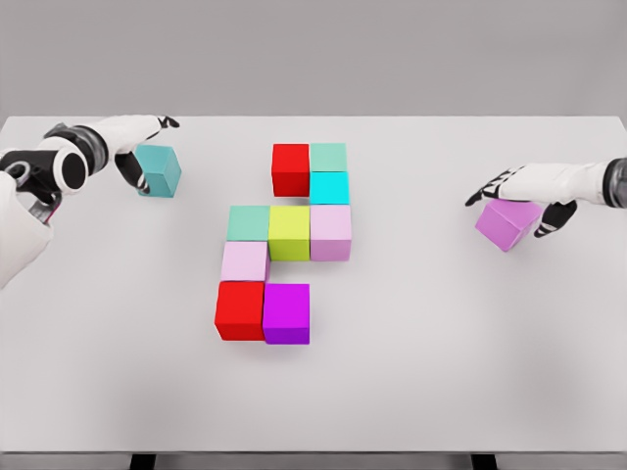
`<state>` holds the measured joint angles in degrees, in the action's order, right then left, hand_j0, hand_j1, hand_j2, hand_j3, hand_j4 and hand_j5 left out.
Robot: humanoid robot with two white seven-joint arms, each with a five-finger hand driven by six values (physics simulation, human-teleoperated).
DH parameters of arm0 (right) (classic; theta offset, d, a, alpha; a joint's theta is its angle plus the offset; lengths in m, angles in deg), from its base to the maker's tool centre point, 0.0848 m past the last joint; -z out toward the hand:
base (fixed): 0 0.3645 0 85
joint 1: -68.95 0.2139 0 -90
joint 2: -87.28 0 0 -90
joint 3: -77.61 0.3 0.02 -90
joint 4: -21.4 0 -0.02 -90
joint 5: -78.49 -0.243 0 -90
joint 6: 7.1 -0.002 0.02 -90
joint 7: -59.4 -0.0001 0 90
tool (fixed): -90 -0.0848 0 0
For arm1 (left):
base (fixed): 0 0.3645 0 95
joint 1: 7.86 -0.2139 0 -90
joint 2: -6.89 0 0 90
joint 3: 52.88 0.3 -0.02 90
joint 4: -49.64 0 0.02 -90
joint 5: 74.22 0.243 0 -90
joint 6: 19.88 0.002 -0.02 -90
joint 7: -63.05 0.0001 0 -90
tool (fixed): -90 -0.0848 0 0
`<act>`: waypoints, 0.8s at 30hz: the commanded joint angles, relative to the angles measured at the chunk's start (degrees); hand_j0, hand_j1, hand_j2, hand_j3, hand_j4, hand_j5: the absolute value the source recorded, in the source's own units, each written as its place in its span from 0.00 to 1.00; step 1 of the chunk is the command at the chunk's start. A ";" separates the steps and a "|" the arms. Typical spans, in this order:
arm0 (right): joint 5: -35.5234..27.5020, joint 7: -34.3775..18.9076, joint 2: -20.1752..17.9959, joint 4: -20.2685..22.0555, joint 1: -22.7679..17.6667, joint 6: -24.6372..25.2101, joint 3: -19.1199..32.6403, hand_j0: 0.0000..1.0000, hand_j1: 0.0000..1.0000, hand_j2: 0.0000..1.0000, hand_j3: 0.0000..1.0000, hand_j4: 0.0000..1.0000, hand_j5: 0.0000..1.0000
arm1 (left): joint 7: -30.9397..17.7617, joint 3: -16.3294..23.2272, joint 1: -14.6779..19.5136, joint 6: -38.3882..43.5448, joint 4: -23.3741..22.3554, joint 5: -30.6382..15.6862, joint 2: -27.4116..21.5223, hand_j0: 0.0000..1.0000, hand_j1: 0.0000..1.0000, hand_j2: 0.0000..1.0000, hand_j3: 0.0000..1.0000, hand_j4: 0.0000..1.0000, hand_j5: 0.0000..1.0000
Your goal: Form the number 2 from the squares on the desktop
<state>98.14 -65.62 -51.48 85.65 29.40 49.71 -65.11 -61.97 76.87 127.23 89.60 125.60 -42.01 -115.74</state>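
Fingers on your left hand (137,157) are spread open over and beside a teal cube (160,170) near the bench's (441,372) far left; the thumb side sits above it and a dark fingertip is beside its left side, and the cube rests on the bench, not pinched. Your right hand (524,196) reaches in from the right edge with its fingers draped over a violet cube (506,223), dark fingertips at both the left and right of it, holding it tilted just above or on the white surface; you cannot tell which from this view.

Between the hands, well apart from both, sits the assembled cluster. At the top, a red cube (290,168) touches a pale green cube (328,157), with a cyan cube (329,187) just below the green one. Next row down: a mint cube (249,223), a yellow-green cube (289,232) and a pale pink cube (330,231) side by side. Below the mint one is a light pink cube (244,260), then a second red cube (240,309) touching a magenta cube (286,312) at the bottom.
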 commanded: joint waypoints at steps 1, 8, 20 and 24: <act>-0.23 0.02 0.16 -0.18 0.00 0.31 -0.37 0.75 0.75 0.75 0.75 0.75 0.75 | 0.02 -0.02 0.00 -0.06 -0.90 0.14 0.38 1.00 1.00 1.00 1.00 1.00 1.00; -1.10 0.02 0.07 -0.18 0.09 0.40 -0.28 0.49 0.49 0.49 0.49 0.49 0.49 | 0.02 -0.02 0.18 -0.14 -3.09 0.23 1.34 1.00 1.00 1.00 1.00 1.00 1.00; -1.37 0.02 -0.98 14.93 1.49 1.01 0.34 0.43 0.43 0.43 0.43 0.43 0.43 | 0.02 -0.02 1.05 -0.14 -6.08 1.28 2.93 1.00 1.00 1.00 1.00 1.00 1.00; -1.46 0.02 -3.53 28.46 1.41 0.93 0.34 0.43 0.43 0.43 0.43 0.43 0.43 | 0.02 -0.02 1.67 -0.32 -8.54 1.89 4.51 1.00 1.00 1.00 1.00 1.00 1.00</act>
<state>97.04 -65.65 -53.64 107.31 30.72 50.55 -64.83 -61.97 76.87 128.99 89.46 118.36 -40.57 -112.02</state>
